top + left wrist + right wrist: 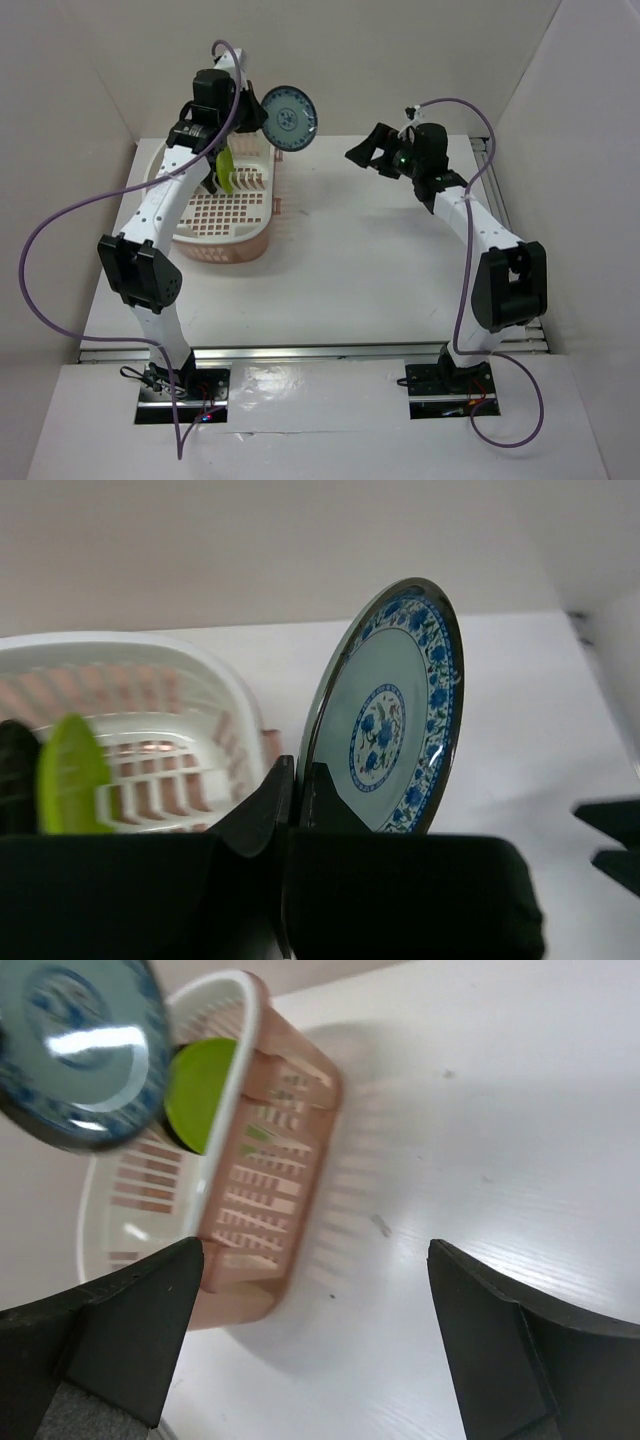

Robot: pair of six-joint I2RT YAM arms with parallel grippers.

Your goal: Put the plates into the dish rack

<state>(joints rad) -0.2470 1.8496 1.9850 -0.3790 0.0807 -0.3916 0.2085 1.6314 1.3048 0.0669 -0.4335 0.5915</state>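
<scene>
A white, faintly grained worktop (350, 280) runs back from the arm bases. At its left rear stands the dish rack (228, 250), with a lime green plate (227, 170) on edge inside. To the right, the right gripper (366, 153) hovers with its fingers spread wide, gripping nothing. Above the rack's far right corner, the left gripper (298, 780) pinches the blue-white patterned plate (392, 715) upright by its rim. Plain white walls (400, 50) close the back and sides.

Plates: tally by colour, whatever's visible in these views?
blue-white patterned plate: 1, held by left gripper
lime green plate: 1, in dish rack
black plate: 1, likely; only an edge visible
Total: 3
</scene>
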